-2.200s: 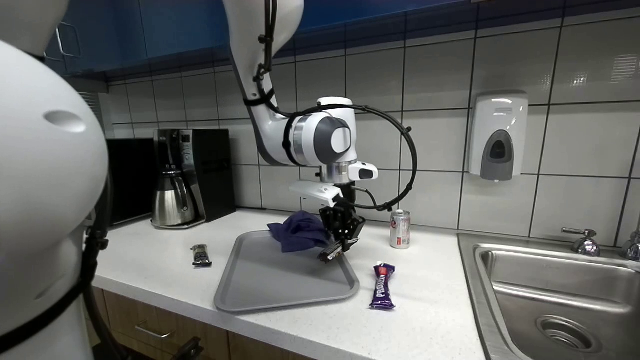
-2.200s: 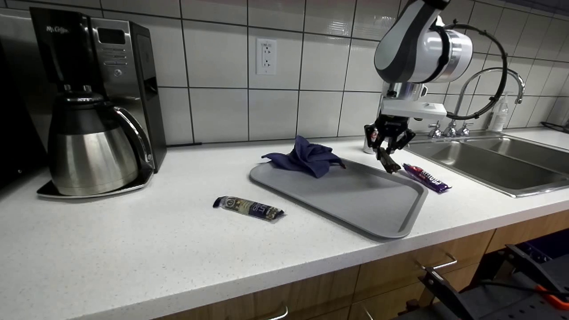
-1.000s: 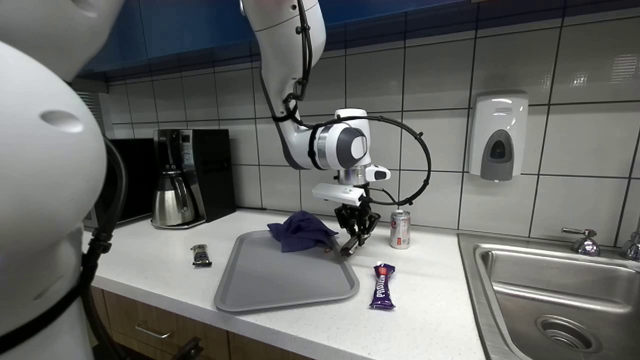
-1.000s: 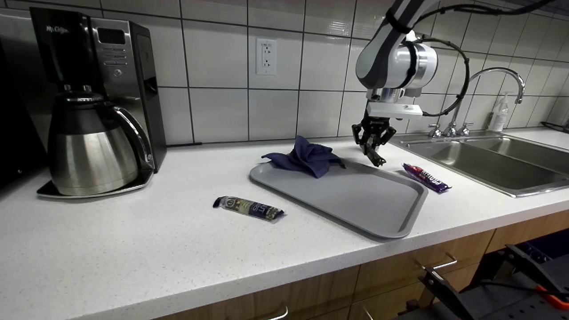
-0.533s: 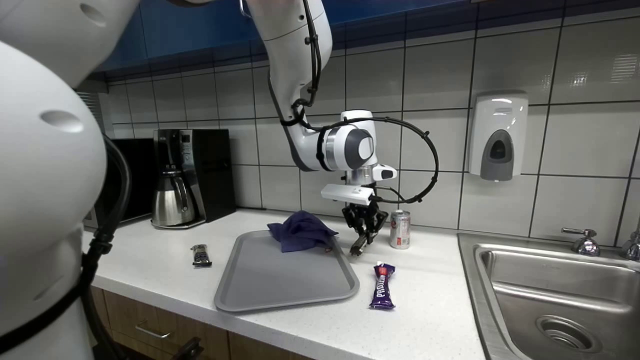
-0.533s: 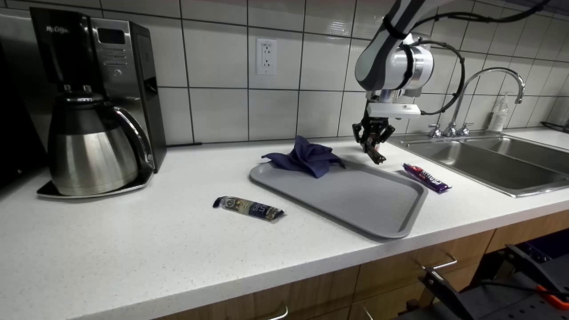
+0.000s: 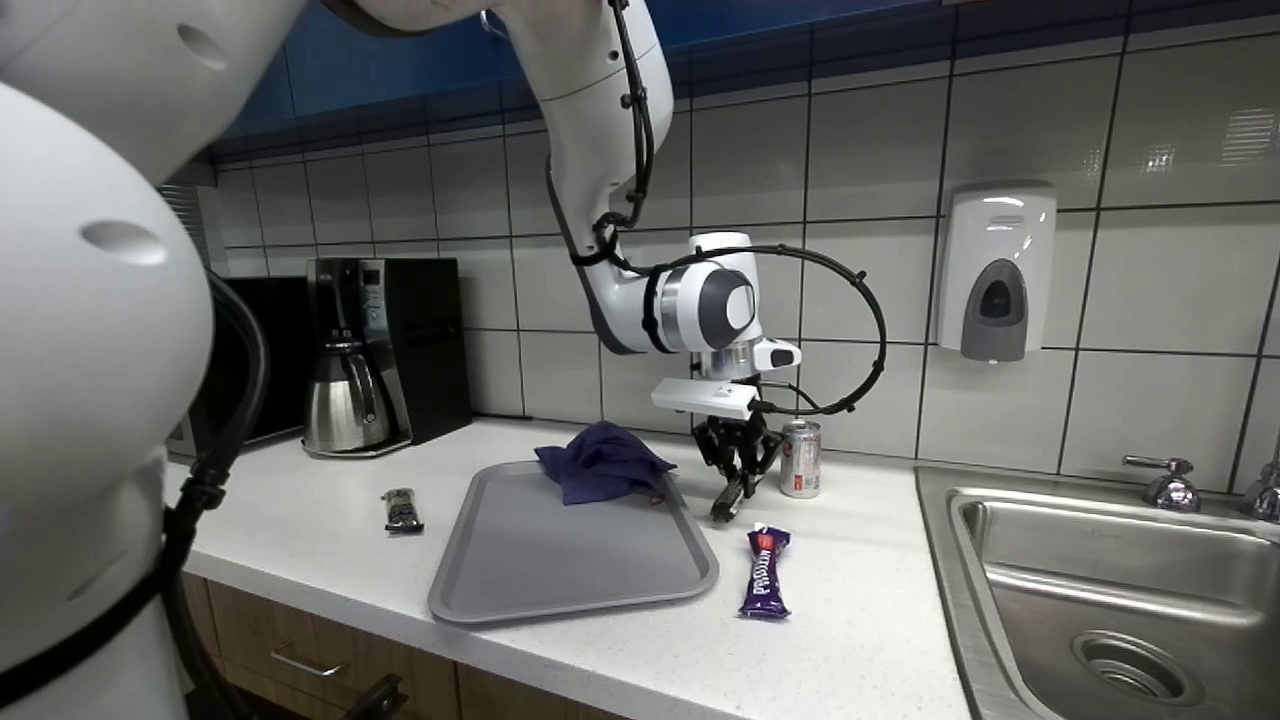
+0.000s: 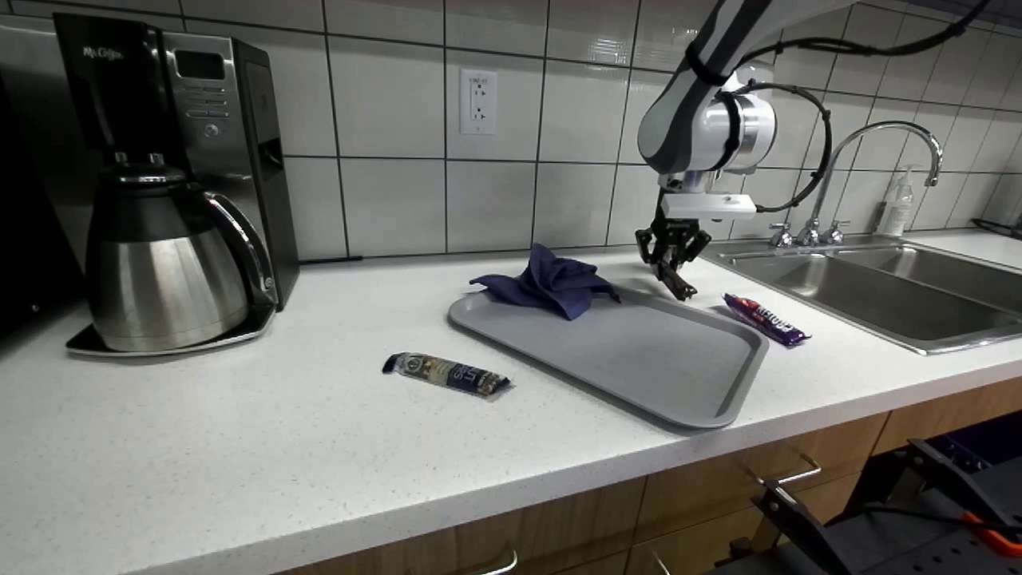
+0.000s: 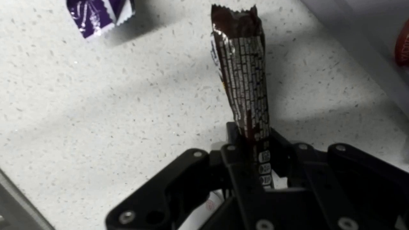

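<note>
A: What have the fingers got?

B: A brown wrapped bar. They are clamped on it; in the wrist view its longer visible stretch juts out past them.

A: Is it touching anything else?

B: I can't tell for certain. In both exterior views it slants down from the fingers, and the wrist view shows the bench behind it, with the edge of the grey tray off to one side.

A: What stands about them?

B: A can, upright, just beside the fingers. On the opposite side from the can is the tray, carrying a bunched blue cloth. A purple wrapped bar lies on the bench near the held bar's free end, and a third wrapped bar lies beyond the tray, well apart from the fingers.

A: Which step is this?

B: A set-down, I'd judge: the grip is made and the release not yet done.

A: What does the next move call for?

B: A slow opening of the fingers, I think. The can is close, so keep the fingers clear of it. Wherever the bar is let go, its low tip ought to meet the surface before the fingers part.
</note>
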